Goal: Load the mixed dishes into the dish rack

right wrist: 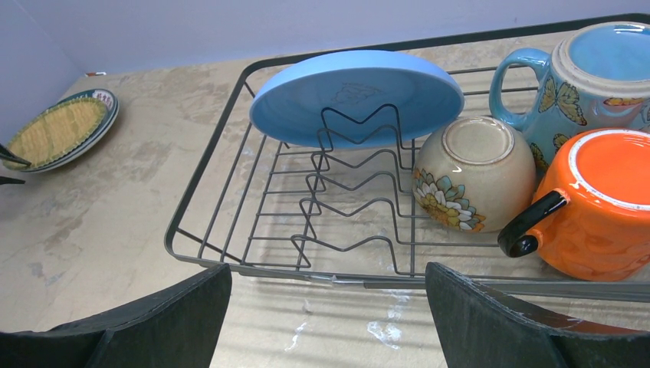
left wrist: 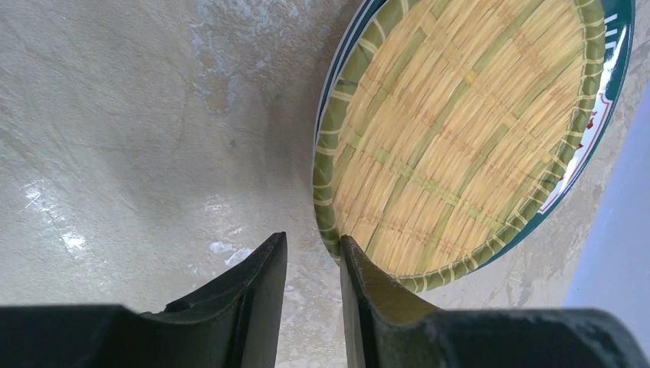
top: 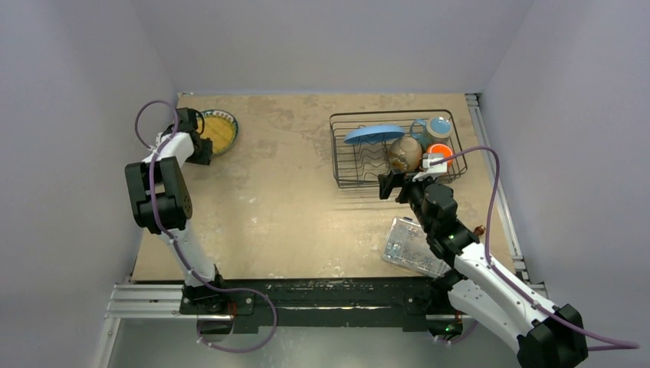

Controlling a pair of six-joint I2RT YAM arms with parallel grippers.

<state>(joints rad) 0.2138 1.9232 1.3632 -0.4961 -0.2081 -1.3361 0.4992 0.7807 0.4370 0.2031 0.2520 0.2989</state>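
The yellow woven-look plate (left wrist: 460, 130) lies on the plate with the green patterned rim (left wrist: 605, 100) at the table's back left (top: 220, 132). My left gripper (left wrist: 313, 241) is at their near edge, jaws a narrow gap apart with bare table between them; the right fingertip (left wrist: 354, 257) overlaps the yellow rim. The black wire dish rack (top: 334, 153) holds the blue plate (right wrist: 356, 96) leaning in the dividers, the upturned flowered white bowl (right wrist: 471, 172), the light-blue mug (right wrist: 590, 77) and the orange cup (right wrist: 598, 207). My right gripper (right wrist: 329, 307) is wide open and empty, just in front of the rack's near rail.
A clear plastic box of small parts (top: 410, 247) lies under my right arm near the front right. Walls close in the table at the back and both sides. A metal rail runs along the right edge (top: 498, 192).
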